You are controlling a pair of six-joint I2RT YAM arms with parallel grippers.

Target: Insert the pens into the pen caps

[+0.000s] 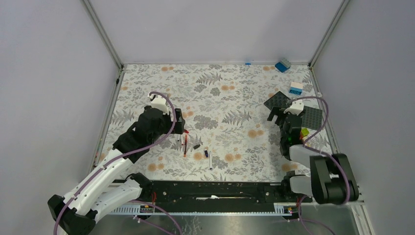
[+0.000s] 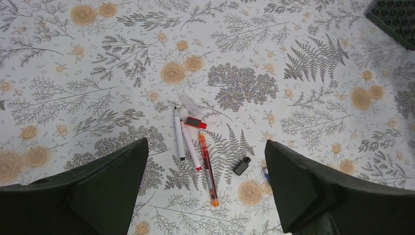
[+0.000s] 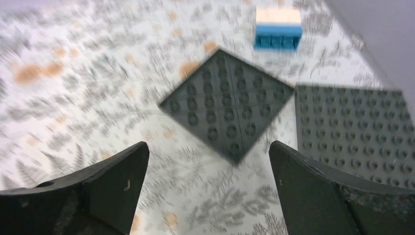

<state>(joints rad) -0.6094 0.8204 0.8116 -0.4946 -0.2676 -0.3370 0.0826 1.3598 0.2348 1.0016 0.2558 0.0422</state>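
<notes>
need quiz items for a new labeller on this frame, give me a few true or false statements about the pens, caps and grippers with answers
1. The left gripper is open and holds nothing. True.
2. The black cap is pushed onto a pen. False: it lies alone on the table, apart from the pens.
3. The red pen lies with a red-tipped white pen beside it. True.
4. The right gripper hangs over the pens. False: it is open over the dark grey baseplates, and its own camera shows no pens.
</notes>
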